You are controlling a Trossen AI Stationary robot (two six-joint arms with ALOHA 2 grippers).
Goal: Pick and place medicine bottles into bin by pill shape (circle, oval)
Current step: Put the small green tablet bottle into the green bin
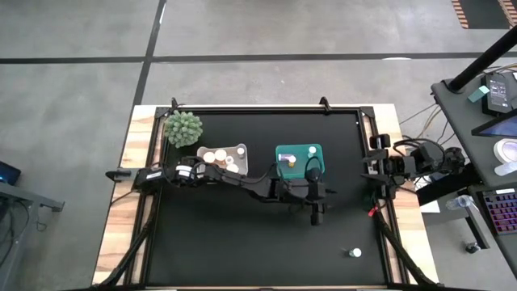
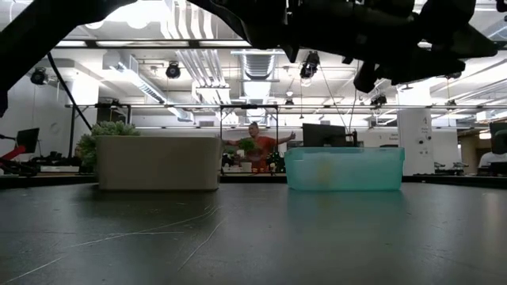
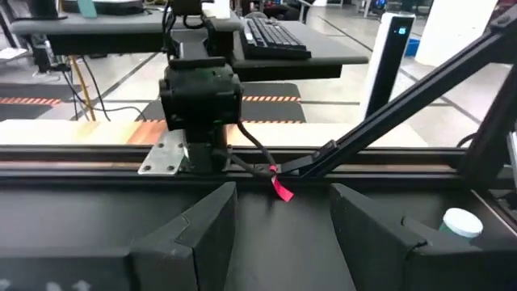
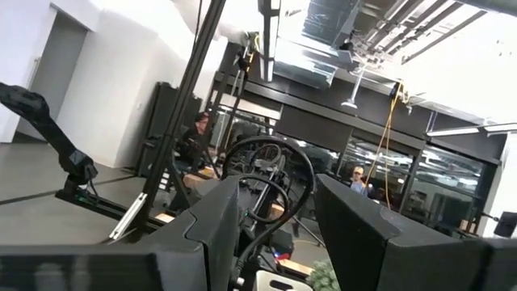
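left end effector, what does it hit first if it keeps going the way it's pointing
Probably the table's right edge rail, near the red tag. The left end effector is open and empty; the bottle sits off to one side.

- A spiky green plant (image 1: 183, 128) sits at my table's far left corner, just beside the white tub.
- Across the room I see a person in an orange top (image 2: 259, 145).
- A keyboard (image 3: 276, 38) lies on the desk beyond my table.

My left arm covers part of the teal bin (image 1: 300, 150) at centre frame. Bottles (image 1: 220, 156) in the white bin (image 1: 241, 149) are too small to tell pill shapes.
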